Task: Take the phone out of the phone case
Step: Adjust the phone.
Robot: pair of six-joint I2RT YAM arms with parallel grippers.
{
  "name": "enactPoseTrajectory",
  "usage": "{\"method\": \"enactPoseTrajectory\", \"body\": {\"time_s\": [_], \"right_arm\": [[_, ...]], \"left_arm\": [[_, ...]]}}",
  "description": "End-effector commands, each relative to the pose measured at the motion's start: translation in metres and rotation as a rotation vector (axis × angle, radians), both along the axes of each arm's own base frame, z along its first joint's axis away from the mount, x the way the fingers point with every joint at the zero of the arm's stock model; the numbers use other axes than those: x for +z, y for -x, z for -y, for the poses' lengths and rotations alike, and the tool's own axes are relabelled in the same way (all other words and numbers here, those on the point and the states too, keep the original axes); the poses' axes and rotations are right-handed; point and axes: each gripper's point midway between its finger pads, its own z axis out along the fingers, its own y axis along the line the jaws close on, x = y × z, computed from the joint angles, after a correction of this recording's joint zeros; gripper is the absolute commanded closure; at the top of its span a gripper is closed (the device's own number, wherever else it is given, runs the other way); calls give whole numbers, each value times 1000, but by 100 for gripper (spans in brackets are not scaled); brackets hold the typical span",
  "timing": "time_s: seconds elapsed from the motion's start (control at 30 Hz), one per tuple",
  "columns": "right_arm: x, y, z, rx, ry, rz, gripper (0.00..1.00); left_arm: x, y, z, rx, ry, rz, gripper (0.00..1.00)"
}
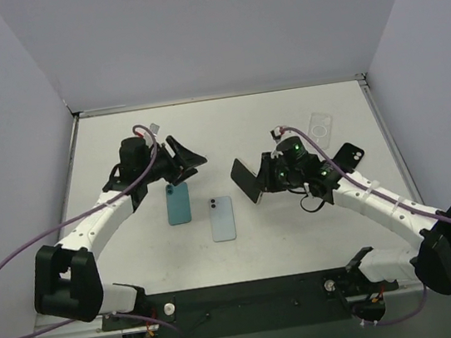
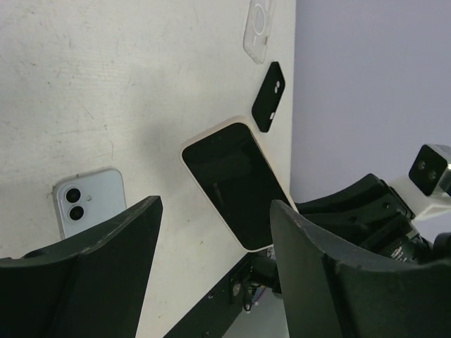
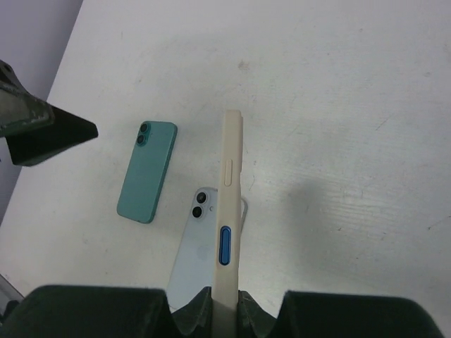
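Note:
My right gripper [image 1: 265, 178] [image 3: 225, 310] is shut on the bottom end of a phone in a cream case [image 3: 230, 204], holding it on edge above the table. A blue side button shows on it. In the left wrist view its dark screen [image 2: 236, 183] faces my left gripper [image 2: 215, 205], which is open and empty, its fingers [image 2: 106, 260] apart a short way from the phone. In the top view the left gripper [image 1: 187, 162] is left of the held phone [image 1: 246, 180].
A teal phone [image 1: 178, 203] [image 3: 146, 170] and a light blue phone [image 1: 222, 218] [image 3: 194, 246] [image 2: 90, 201] lie back up on the table between the arms. A clear case [image 1: 321, 129] [image 2: 257, 28] and a black case [image 1: 348, 156] [image 2: 268, 96] lie at the back right.

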Motion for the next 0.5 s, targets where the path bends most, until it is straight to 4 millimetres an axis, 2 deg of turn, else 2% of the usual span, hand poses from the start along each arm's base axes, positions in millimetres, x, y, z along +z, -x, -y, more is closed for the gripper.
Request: {"method": "enactPoseTrajectory", "body": {"time_s": [0.0,0.07,0.1,0.13,0.2,0.3,0.33,0.37,0.4,0.43,0.47], "right_arm": [[51,-11,-21,14,-228,33,100],[66,-19,-19,-33,-305,44,100],[62,-16,-19,-32,-333,23,100],[75,-20,-21,-37,-400,54,100],[84,-24,-24,-55,-527,38,100],[97,-27,-26,-85,-699,44,100],[100,-28,-26,-88,-733,49,100],[100,-29,-26,-97,-754,43,100],[107,-31,-27,-94,-784,67,100],[104,-30,-27,-105,-800,52,100],[105,-30,-26,-108,-810,54,100]], "left_arm": [[45,3,12,-97,248,197,27],[53,13,17,-118,306,248,27],[50,17,18,-125,320,247,27],[43,23,19,-128,340,232,27],[38,29,21,-134,379,223,24],[42,39,23,-137,512,237,24],[60,43,22,-145,588,280,24],[47,43,22,-137,605,244,24],[49,44,22,-143,630,245,24],[60,47,22,-162,681,274,24],[53,45,24,-164,692,252,24]]}}
